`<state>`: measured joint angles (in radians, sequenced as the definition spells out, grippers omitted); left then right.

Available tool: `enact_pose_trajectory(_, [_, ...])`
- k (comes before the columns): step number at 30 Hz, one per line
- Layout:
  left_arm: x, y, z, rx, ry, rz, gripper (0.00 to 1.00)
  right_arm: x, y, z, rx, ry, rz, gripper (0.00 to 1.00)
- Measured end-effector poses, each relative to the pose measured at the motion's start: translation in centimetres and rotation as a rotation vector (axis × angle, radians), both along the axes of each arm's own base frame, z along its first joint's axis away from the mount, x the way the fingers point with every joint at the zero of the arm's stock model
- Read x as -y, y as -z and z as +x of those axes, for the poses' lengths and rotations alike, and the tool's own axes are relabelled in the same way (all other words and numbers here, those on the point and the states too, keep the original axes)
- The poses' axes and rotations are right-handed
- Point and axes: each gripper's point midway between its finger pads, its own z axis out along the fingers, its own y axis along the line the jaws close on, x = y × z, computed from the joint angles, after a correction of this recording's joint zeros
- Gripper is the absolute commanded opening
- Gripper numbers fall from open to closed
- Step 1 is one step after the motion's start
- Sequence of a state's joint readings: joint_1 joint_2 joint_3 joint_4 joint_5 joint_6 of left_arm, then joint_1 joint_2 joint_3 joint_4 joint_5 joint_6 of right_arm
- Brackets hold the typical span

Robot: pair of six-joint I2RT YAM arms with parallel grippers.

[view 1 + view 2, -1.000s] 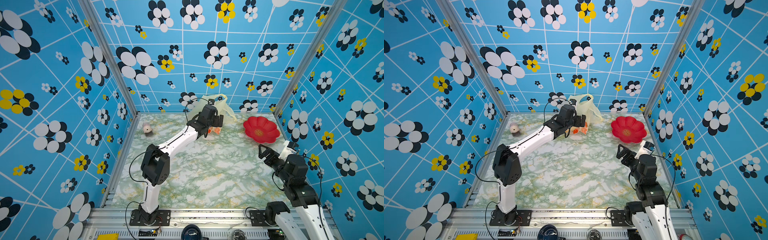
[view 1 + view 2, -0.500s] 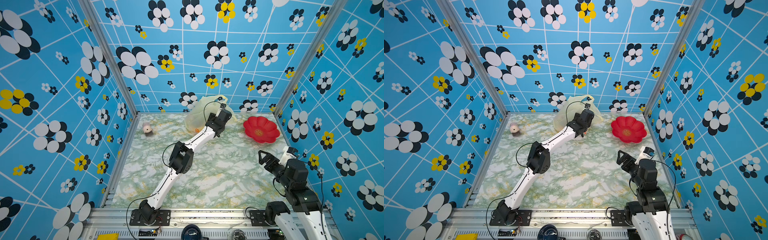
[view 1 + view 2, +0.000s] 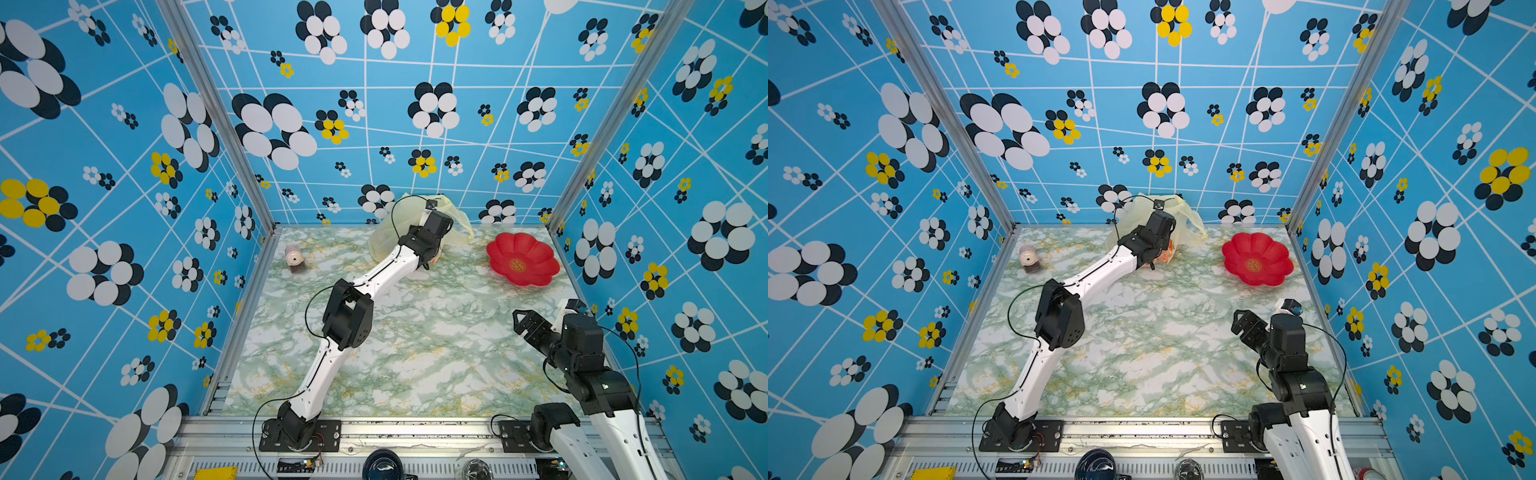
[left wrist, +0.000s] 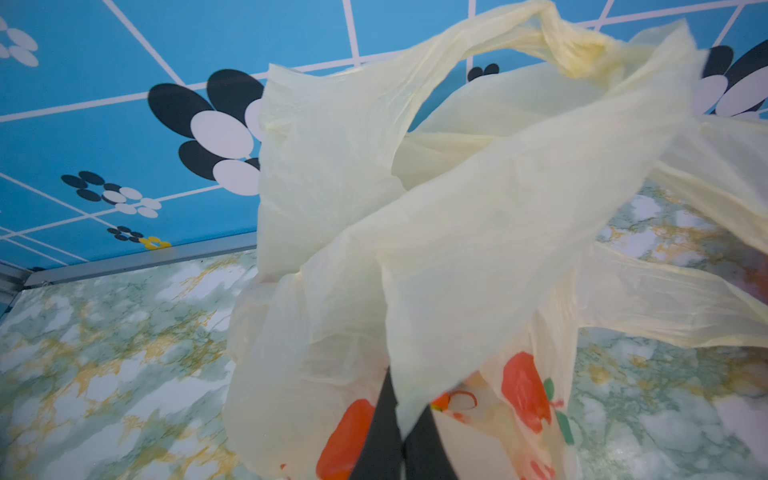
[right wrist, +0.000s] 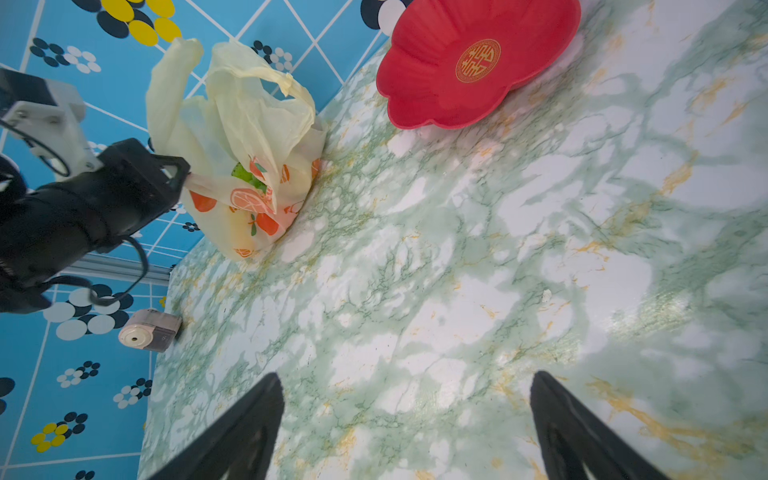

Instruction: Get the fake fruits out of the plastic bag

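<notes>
Sitting at the back of the desk [image 3: 415,353], just above centre in both top views, the plastic bag [image 3: 384,239] stands crumpled against the blue wall with its loop handles raised. The fake fruits [image 5: 243,173] are inside it, showing only as a green lump through the film in the right wrist view. No fruit lies loose on the desk or in the red plate [image 3: 498,249] to the bag's right, so I judge the task barely begun: a hold on the bag is made, and every fruit remains to come out. The left end effector [image 4: 402,440] is clamped on a fold of the bag's film. Its black fingers [image 4: 380,432] are pressed together at the bottom centre of the left wrist view. The right end effector [image 5: 405,380] is spread wide and holds nothing, hovering over bare desk at the lower right of the top views, well apart from the bag. In the top views the left arm covers the bag's lower half, leaving only a sliver of orange print beside it. The right wrist view alone shows the pinch from the side, the green fruit and the printed oranges. The left wrist view shows the grip close up, but there I cannot tell fruit from print. A small beige device [image 3: 294,258] lies by the left wall, untouched.
</notes>
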<state>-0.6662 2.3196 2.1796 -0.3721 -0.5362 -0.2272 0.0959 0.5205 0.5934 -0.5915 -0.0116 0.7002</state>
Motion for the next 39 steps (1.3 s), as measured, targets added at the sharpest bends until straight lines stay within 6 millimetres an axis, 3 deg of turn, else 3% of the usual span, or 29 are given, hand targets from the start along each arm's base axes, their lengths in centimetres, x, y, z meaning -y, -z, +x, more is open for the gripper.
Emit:
enact_pose_trajectory(5, [-3.7, -4.5, -3.7, 0.009, -0.007, -0.134, 0.00, -0.6, 0.6, 0.7, -0.030, -0.009, 0.034, 0.93])
enact_pose_trajectory(8, [-5.4, -5.7, -6.3, 0.013, -0.003, -0.211, 0.00, -1.6, 0.6, 1.2, -0.026, -0.039, 0.061, 0.92])
enact_pose_trajectory(10, [-6.5, -5.2, -8.3, 0.001, 0.001, -0.261, 0.00, -2.6, 0.8, 1.4, -0.032, -0.071, 0.071, 0.92])
enact_pose_trajectory(18, [-10.5, -0.1, -15.9, -0.105, -0.001, -0.400, 0.00, -6.0, 2.2, 2.4, -0.083, -0.174, 0.063, 0.92])
enact_pose_trajectory(23, [-12.4, 0.1, -19.4, -0.111, 0.000, -0.467, 0.00, -8.5, 2.6, 3.0, -0.111, -0.245, 0.026, 0.92])
enact_pose_trajectory(29, [-13.9, -0.5, -22.3, -0.094, 0.019, -0.516, 0.00, -10.1, 2.3, 4.4, -0.106, -0.268, 0.013, 0.92])
enact_pose_trajectory(39, [-14.5, 1.6, -25.8, -0.160, 0.058, -0.587, 0.00, -15.3, 2.6, 5.5, -0.084, -0.381, 0.013, 0.93])
